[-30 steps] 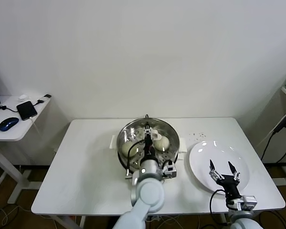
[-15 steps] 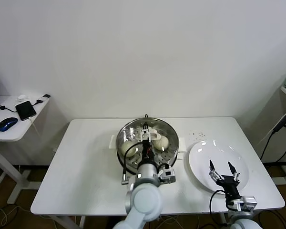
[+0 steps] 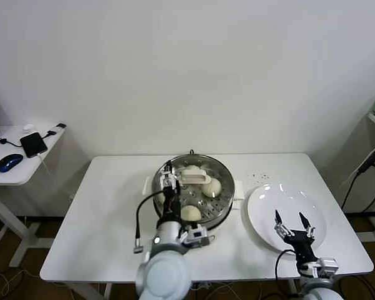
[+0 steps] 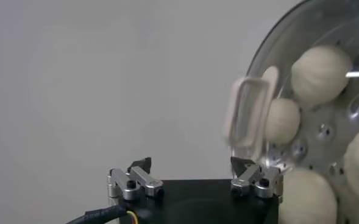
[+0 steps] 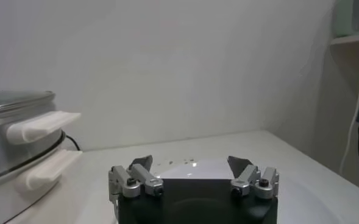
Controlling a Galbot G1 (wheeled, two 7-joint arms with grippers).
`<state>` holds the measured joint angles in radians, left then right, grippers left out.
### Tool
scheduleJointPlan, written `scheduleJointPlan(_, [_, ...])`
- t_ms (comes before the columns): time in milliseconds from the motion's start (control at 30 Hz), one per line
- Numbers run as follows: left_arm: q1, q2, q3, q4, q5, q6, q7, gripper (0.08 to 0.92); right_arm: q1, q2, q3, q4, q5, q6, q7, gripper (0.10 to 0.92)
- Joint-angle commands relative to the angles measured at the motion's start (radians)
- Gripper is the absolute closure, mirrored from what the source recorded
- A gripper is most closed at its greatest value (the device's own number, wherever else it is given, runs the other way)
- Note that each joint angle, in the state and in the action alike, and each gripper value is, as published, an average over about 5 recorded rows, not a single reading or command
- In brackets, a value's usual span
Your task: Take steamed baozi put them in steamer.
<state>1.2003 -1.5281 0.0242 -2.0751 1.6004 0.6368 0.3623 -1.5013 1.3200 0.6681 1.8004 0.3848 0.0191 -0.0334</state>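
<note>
The steamer [image 3: 220,167] is a shiny steel pot in the middle of the table, with a perforated tray inside. Several cream-white baozi lie on the tray: one at the front [image 3: 190,213], one on the right [image 3: 214,186], one at the back [image 3: 191,169]. They also show in the left wrist view [image 4: 320,73]. My left gripper [image 3: 169,174] is open and empty over the pot's left rim [image 4: 190,165]. My right gripper [image 3: 289,219] is open and empty, low over the white plate [image 3: 265,199], which has no baozi on it.
A white bar handle [image 3: 194,179] is on the pot's clear lid, above the tray. White side handles [image 3: 239,187] stick out from the pot and show in the right wrist view [image 5: 42,125]. A side table [image 3: 12,156] with a phone and mouse stands at the far left.
My left gripper has moved from over the middle of the tray to the pot's left rim. A baozi now shows at the front of the tray. The right arm has not moved.
</note>
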Motion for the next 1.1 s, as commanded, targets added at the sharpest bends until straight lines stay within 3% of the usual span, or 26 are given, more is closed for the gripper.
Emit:
scheduleJointPlan(33, [0.132, 0.059, -0.257, -0.152, -0.275, -0.079, -0.119, 0.177, -0.021, -0.004, 0.002, 0.012, 0.025, 0.025, -0.046, 0.203])
scheduleJointPlan(300, [0.163, 0.045, -0.589, -0.133, -1.055, -0.305, -0.236, 0.177, -0.056, -0.019, 0.003, 0.029, 0.037, 0.076, -0.094, 0.203])
scheduleJointPlan(467, [0.253, 0.027, -0.715, -0.088, -1.351, -0.461, -0.238, 0.177, -0.078, -0.029, -0.006, 0.054, 0.022, 0.071, -0.084, 0.203])
scheduleJointPlan(600, [0.349, 0.034, -0.736, -0.034, -1.488, -0.535, -0.231, 0.177, -0.079, -0.027, -0.012, 0.061, 0.025, 0.067, -0.072, 0.203])
scheduleJointPlan(733, [0.420, 0.037, -0.726, -0.005, -1.612, -0.512, -0.230, 0.177, -0.073, -0.026, -0.014, 0.053, 0.032, 0.056, -0.055, 0.203])
scheduleJointPlan(1100, [0.479, 0.036, -0.695, -0.025, -1.659, -0.486, -0.225, 0.177, -0.125, -0.040, -0.005, 0.062, 0.031, 0.106, -0.065, 0.203])
